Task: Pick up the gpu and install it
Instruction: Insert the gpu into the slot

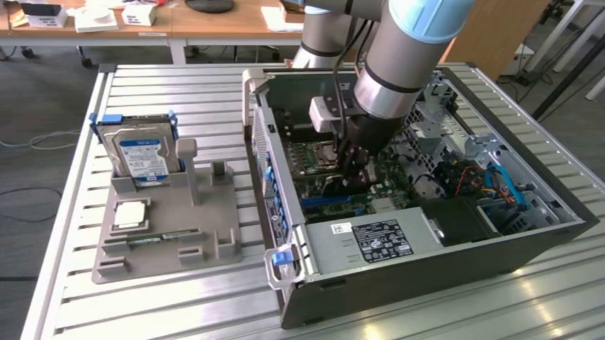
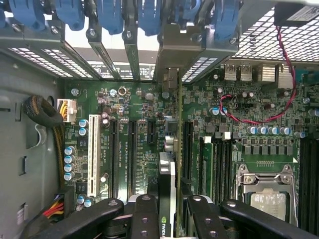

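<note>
Inside the open PC case (image 1: 406,290), the gripper (image 2: 169,206) was clamped on the gpu (image 2: 167,169), card edge-on over the motherboard (image 2: 124,99) slots. Outside, the grey tray (image 1: 217,212) held a hard drive (image 1: 142,152), CPU (image 1: 129,214) and memory stick (image 1: 156,241).

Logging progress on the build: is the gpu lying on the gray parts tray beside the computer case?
No. The gripper holds the gpu on edge over the motherboard.

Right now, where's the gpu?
The gpu is clamped edge-on in the gripper inside the case, over the motherboard, between the white slot and the CPU socket.
</note>
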You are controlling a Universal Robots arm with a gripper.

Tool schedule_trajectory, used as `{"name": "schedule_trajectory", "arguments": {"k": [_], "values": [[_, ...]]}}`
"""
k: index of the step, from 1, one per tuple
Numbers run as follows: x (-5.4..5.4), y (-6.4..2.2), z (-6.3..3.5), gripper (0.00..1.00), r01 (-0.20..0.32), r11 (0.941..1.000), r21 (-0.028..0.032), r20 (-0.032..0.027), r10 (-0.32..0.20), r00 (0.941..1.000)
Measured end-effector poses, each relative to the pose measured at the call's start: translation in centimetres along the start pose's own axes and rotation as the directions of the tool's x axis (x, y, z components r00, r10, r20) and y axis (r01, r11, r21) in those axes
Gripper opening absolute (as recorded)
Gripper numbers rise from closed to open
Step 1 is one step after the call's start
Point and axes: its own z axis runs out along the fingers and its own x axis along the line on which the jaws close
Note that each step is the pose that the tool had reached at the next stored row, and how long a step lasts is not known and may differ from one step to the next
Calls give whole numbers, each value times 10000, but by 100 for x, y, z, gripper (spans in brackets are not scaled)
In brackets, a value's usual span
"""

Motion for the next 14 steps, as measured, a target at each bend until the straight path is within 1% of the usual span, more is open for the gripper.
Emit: {"name": "schedule_trajectory", "arguments": {"k": [14], "values": [[-1, 0, -4, 27, -201, 9998, 13, 10, 200, 9998]]}}
